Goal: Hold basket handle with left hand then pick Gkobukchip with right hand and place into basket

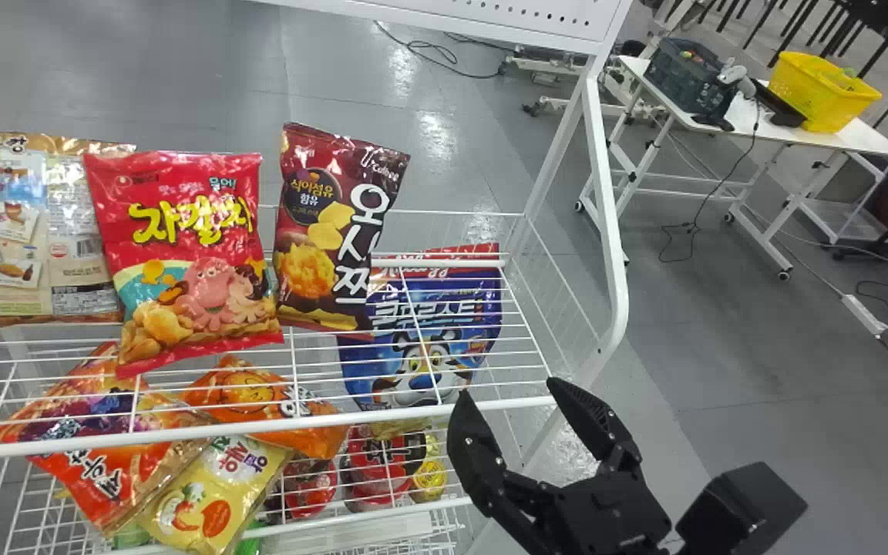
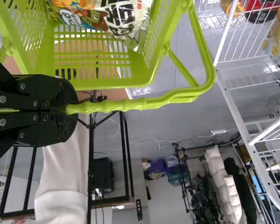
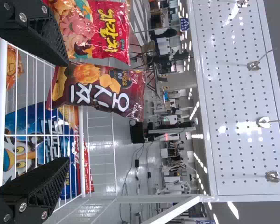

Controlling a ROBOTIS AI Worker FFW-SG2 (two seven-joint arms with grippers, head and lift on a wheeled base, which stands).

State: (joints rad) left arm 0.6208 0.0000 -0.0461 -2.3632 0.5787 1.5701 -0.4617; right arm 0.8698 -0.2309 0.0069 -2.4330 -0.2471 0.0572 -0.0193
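Currently, you have the white wire rack [image 1: 182,434] in front of the robot, its front rail crossing the head view. Locate the green basket [image 2: 102,84] in the left wrist view; one snack bag [image 2: 102,16] lies inside. You cannot confirm from its visible part whether this is the Gkobukchip. Check the right gripper [image 1: 507,388]: it is spread wide, holds nothing, and sits beside the rack's right front corner. Beyond it, note the beige bag [image 1: 78,247], red bag [image 1: 197,270] and dark red bag [image 1: 332,231], side by side; the blue bag [image 1: 425,331] is behind the wires. Verify the left gripper [image 2: 60,108]: it is closed around the basket handle [image 2: 130,104].
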